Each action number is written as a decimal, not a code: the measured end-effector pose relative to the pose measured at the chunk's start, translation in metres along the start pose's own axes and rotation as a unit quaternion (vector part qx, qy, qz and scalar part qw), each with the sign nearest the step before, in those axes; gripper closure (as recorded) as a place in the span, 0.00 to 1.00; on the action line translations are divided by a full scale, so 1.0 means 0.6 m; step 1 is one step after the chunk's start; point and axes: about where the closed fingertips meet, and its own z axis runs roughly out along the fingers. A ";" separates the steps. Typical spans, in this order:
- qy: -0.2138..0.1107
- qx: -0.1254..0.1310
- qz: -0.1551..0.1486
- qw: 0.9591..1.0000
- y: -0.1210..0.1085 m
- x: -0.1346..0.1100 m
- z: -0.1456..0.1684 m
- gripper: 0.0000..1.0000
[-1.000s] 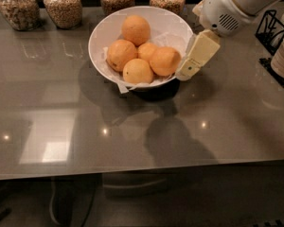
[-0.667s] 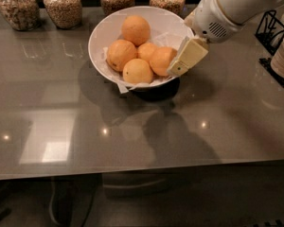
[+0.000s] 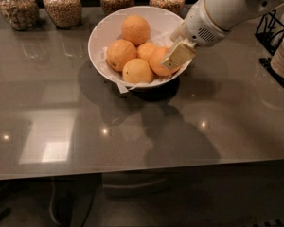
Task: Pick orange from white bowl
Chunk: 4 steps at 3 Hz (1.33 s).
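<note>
The grey surface (image 3: 142, 131) was spread beneath the claw (image 3: 174, 60) and out to every side of it. The white arm (image 3: 227, 8) was seen reaching in from behind and to the right of the claw. The white bowl (image 3: 102, 34), lined with crumpled paper, was set directly under the claw and out to its left, and five oranges were held in it. Grain jars (image 3: 62, 6) were lined up beyond the claw, mostly to its left. The nearest orange (image 3: 157, 63) lay right at the claw, by the bowl's right rim. The claw was partly open.

Trouble could be expected if the claw were closed off-centre: the round fruit would likely be squeezed out and rolled against its neighbours. The rim just beneath could be struck and the bowl tipped or dragged. The paper might also be pinched and lifted along with the fruit.
</note>
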 end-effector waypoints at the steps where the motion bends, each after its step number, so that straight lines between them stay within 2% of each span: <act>1: -0.001 -0.005 0.005 1.000 -0.008 0.003 0.023 0.36; 2: 0.001 -0.010 0.006 1.000 -0.019 0.004 0.047 0.31; 4: 0.010 -0.021 0.014 1.000 -0.033 0.014 0.092 0.31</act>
